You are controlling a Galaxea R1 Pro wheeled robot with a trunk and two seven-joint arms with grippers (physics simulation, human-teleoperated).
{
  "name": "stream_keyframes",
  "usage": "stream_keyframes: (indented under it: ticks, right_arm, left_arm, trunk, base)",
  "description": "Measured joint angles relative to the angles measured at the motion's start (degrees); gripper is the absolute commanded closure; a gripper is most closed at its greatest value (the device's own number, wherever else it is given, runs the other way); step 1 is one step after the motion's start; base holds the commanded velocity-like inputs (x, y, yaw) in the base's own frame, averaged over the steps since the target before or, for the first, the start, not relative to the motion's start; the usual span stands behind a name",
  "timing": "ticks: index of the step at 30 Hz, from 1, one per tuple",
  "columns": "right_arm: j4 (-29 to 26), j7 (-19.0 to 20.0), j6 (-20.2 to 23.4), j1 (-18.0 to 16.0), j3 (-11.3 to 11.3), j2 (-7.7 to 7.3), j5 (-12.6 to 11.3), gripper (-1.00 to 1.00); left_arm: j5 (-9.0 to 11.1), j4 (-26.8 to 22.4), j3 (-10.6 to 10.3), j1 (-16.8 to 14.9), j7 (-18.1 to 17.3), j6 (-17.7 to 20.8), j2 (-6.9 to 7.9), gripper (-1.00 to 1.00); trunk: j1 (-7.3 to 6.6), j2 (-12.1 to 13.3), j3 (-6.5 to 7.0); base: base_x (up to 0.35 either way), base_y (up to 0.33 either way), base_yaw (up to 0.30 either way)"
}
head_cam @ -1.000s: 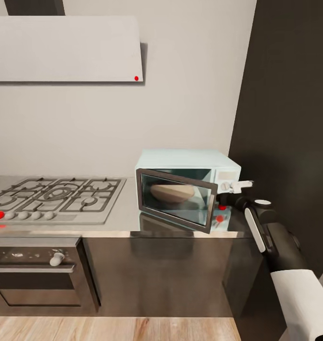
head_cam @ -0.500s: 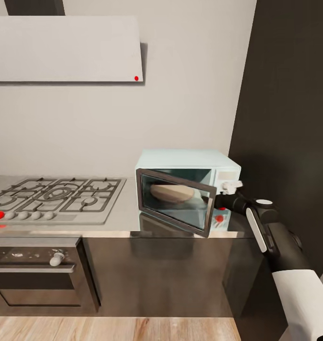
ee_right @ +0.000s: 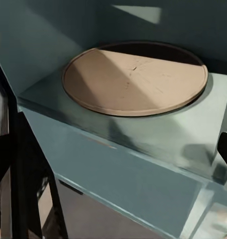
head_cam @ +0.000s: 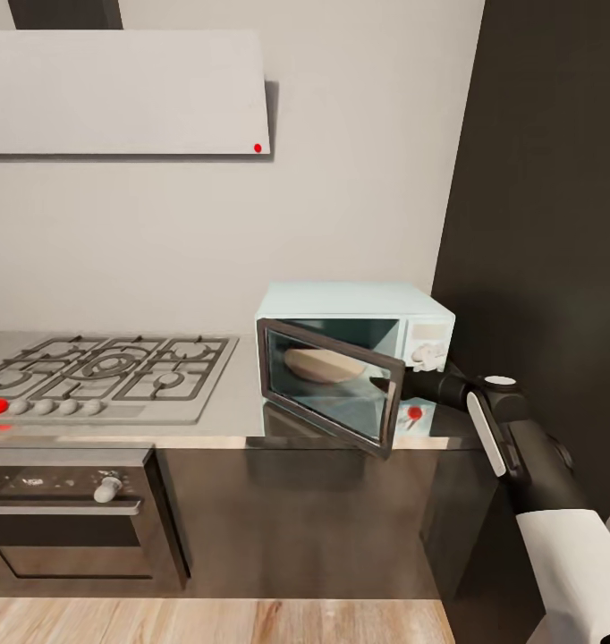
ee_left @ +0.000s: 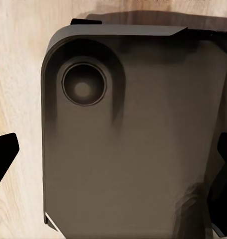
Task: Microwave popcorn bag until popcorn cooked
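Observation:
The pale mint microwave (head_cam: 354, 304) stands on the steel countertop (head_cam: 224, 407) by the dark wall. Its dark glass door (head_cam: 327, 385) hangs partly open, hinged on the left. My right arm reaches in from the right, and my right gripper (head_cam: 387, 385) sits behind the door's free edge, at the mouth of the cavity. In the right wrist view its fingertips (ee_right: 225, 149) stand wide apart, open around nothing, facing the tan turntable plate (ee_right: 135, 79). My left gripper (ee_left: 113, 159) is open, hanging over the robot's dark base (ee_left: 133, 149). The popcorn bag and the popcorn are out of view.
A steel gas hob (head_cam: 108, 371) fills the counter's left part, with the oven (head_cam: 68, 514) under it and a white hood (head_cam: 126, 94) above. A tall dark cabinet (head_cam: 546, 224) stands right of the microwave. Wooden floor (head_cam: 216, 622) runs along the cabinet fronts.
My right gripper has moved left from the microwave's knob panel to behind the door's free edge. The door has swung a little wider open.

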Motion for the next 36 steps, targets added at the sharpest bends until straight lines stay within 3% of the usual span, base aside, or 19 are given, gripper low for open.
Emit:
stream_keyframes:
  ticks: [9, 26, 36]
  right_arm:
    - [0.0, -0.2, 0.0, 0.0, 0.0, 0.02, 0.4, -1.0]
    - [0.0, -0.2, 0.0, 0.0, 0.0, 0.0, 0.5, -1.0]
    - [0.2, -0.2, -0.1, 0.0, 0.0, 0.11, 0.2, -1.0]
  left_arm:
    - [0.0, 0.0, 0.0, 0.0, 0.0, 0.0, -0.05, -1.0]
    - [0.0, -0.1, 0.0, 0.0, 0.0, 0.0, -0.07, -1.0]
    - [0.0, 0.0, 0.0, 0.0, 0.0, 0.0, -0.09, -1.0]
  trunk:
    - [0.03, 0.0, 0.0]
    - [0.02, 0.0, 0.0]
    - [0.0, 0.0, 0.0]
  base:
    - [-0.186, 0.044, 0.0]
    - [-0.231, 0.205, 0.0]
    - [-0.025, 0.158, 0.0]
